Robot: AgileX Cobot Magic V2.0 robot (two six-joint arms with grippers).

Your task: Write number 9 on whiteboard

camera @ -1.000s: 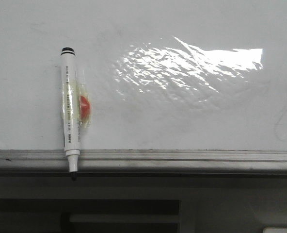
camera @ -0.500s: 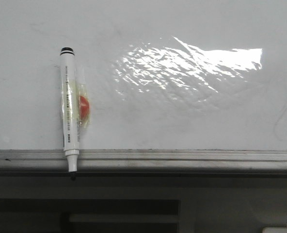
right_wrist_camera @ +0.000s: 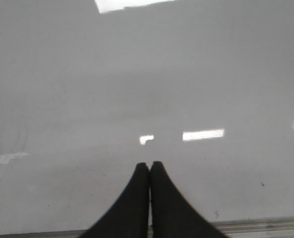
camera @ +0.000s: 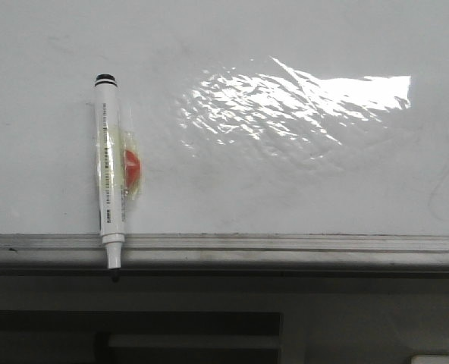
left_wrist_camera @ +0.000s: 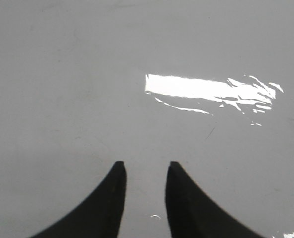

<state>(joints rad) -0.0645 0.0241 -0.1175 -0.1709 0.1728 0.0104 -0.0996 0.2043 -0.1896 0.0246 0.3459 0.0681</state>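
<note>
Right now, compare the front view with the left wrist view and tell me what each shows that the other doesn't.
Only the front view shows the marker, taped with a red patch, its tip hanging over the grey ledge. No arm appears there. Only the left wrist view shows the left end effector, its fingers apart and holding nothing. Both show the whiteboard with its glare patch, and no written 9 on it.

The whiteboard [camera: 300, 182] is glossy white, with a wrinkled glare patch right of its middle and faint smudges. A grey metal ledge [camera: 285, 246] runs along its near edge. A white marker [camera: 109, 189] lies near the left side, its black tip overhanging that ledge.
</note>
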